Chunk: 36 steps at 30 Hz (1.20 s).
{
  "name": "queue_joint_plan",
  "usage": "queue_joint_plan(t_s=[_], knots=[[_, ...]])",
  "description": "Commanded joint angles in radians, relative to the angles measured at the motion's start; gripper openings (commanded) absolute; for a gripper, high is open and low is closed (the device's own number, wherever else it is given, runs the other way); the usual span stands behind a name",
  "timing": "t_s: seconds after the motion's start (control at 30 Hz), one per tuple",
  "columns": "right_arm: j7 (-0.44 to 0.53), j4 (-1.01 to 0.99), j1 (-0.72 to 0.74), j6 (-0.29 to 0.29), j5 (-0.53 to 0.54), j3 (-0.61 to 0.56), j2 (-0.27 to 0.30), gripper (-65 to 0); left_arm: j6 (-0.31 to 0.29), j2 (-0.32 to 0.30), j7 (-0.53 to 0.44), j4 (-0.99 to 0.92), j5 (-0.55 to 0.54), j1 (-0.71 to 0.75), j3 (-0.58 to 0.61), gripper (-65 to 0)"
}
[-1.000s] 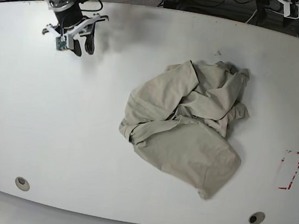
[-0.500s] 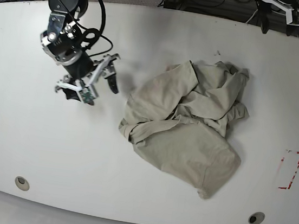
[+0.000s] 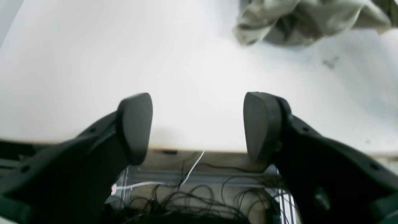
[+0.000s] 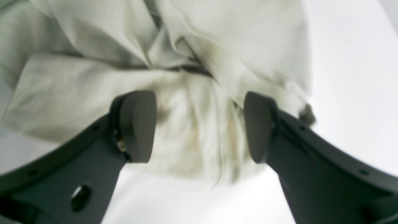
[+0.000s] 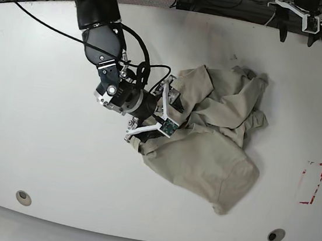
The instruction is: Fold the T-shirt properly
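Note:
The beige T-shirt (image 5: 205,143) lies crumpled in a heap on the white table (image 5: 41,141), right of centre. My right gripper (image 5: 152,118) is open at the heap's left edge, well above the cloth. In the right wrist view its fingers (image 4: 136,124) straddle wrinkled folds of the T-shirt (image 4: 217,46) and hold nothing. My left gripper (image 5: 296,31) is open and empty above the table's far right edge. In the left wrist view the left gripper (image 3: 199,127) hangs over the table edge, with the T-shirt (image 3: 295,21) far ahead.
A red-marked rectangle (image 5: 312,183) is on the table at the right. Two round holes (image 5: 23,197) (image 5: 276,234) sit near the front edge. Cables (image 3: 186,193) hang behind the far edge. A small dark mark (image 5: 235,57) lies beyond the shirt.
My right arm has swung from the table's far left corner down and right to the T-shirt's left edge, gripper opening wider. The T-shirt has not visibly moved.

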Motion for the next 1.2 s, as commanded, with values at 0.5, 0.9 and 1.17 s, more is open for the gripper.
queue_joint_plan(t_s=[0.5,0.9,1.17], knots=[[0.108,-0.384,0.244,-0.009,-0.002,-0.112,-0.144,-23.5,0.003,0.000,-0.022,0.000,0.003,-0.020,-0.001,-22.2],[0.280,-0.609,0.305,-0.009,-0.002,-0.109,-0.144,-33.1,0.003,-0.001,-0.022,0.000,0.003,-0.025,-0.001,-22.2],[0.296,-0.614,0.323,-0.009,-0.002,-0.108,-0.145,-61.4,0.003,-0.003,-0.022,0.000,0.003,-0.032,-0.001,-22.2]])
